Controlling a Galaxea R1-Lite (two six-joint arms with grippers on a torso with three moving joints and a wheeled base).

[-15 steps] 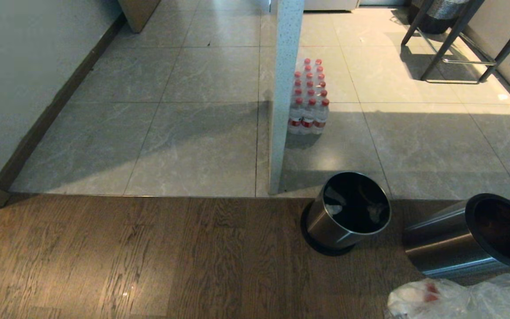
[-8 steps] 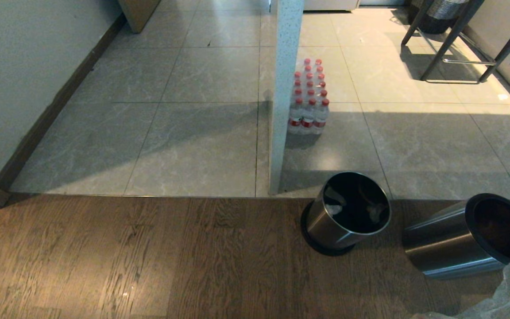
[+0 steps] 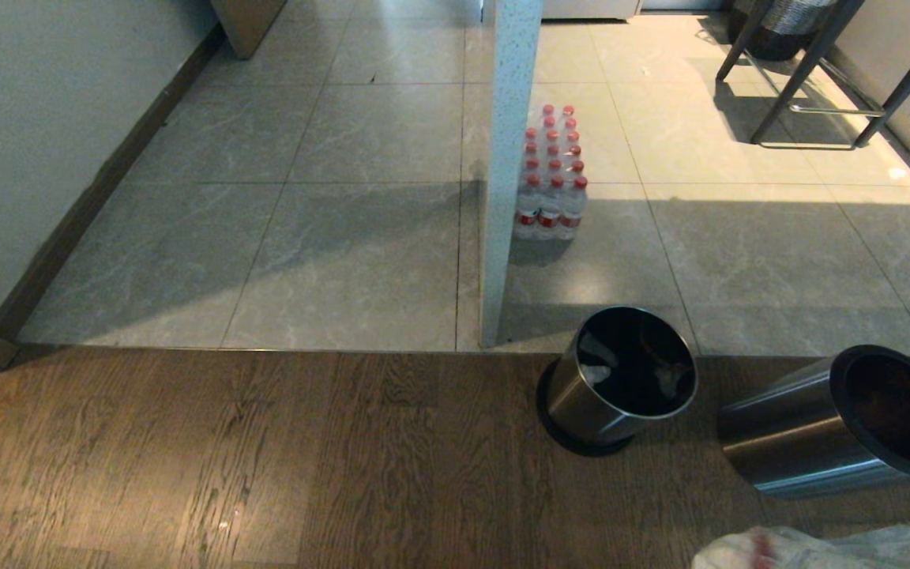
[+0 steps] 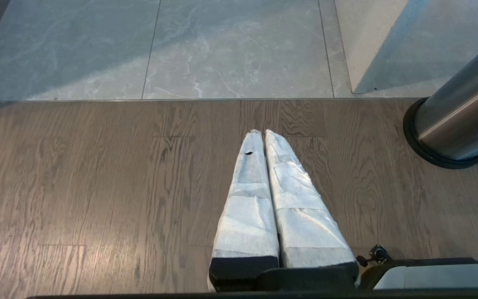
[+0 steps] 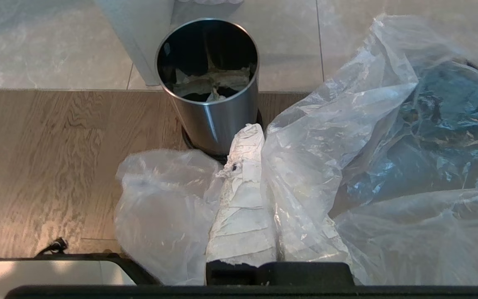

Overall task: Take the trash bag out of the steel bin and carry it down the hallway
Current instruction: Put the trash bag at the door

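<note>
1. Presently, nearest to me, my right gripper (image 5: 259, 141) is clamped fully shut on the trash bag (image 5: 330, 137); the clear film is pinched between my taped fingers (image 5: 243, 199) and billows to both sides of them.
2. My left gripper (image 4: 262, 135) is parked low over the wooden floor (image 3: 265, 458), its tips pressed together with nothing between them.
3. Progress, in my judgement: the bag is out of its bin, so removal is complete. The carry down the hallway (image 3: 360, 174) does not look begun; I am on the wood, short of the tiled threshold.
4. Just ahead, one steel bin (image 3: 617, 371) stands upright at the wood's edge with loose scraps and no liner inside. A second steel bin (image 3: 834, 423) stands upright beside it, its mouth dark.
5. Farther on stand a white pillar (image 3: 506, 174) and, beside it, a pack of water bottles (image 3: 551, 170) on the tiles.
6. View differences: the head view shows only a sliver of the bag at its lower corner, and neither gripper. The right wrist view alone confirms the grip. The left wrist view alone shows the idle hand.
</note>
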